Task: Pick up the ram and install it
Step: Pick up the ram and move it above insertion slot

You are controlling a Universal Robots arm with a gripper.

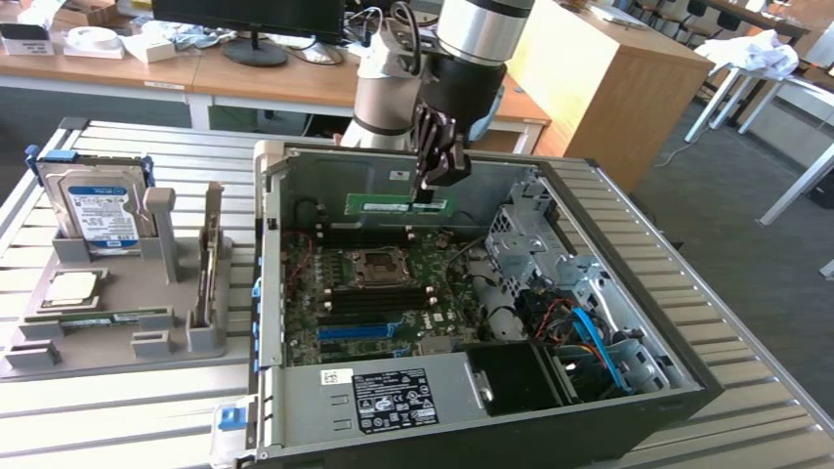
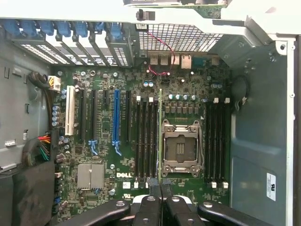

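Open side of the grey metal computer case (image 1: 268, 256) left free drop room around the black gripper (image 1: 432, 191) clamping the long green ram stick (image 1: 391, 205) above the green motherboard (image 1: 450, 309), hemmed by the silver drive cage (image 1: 521, 244) on the exterior view's right and the square metal processor socket (image 2: 181, 146) beside the black memory slots (image 2: 145, 141).

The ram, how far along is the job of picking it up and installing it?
Pickup looks done: the gripper is shut on the ram, which hangs above the open computer case. In hand: it is held over the motherboard, edge-on above the dark memory slots beside the processor socket. Left: seating it; no slot holds it yet, and those slots look empty.
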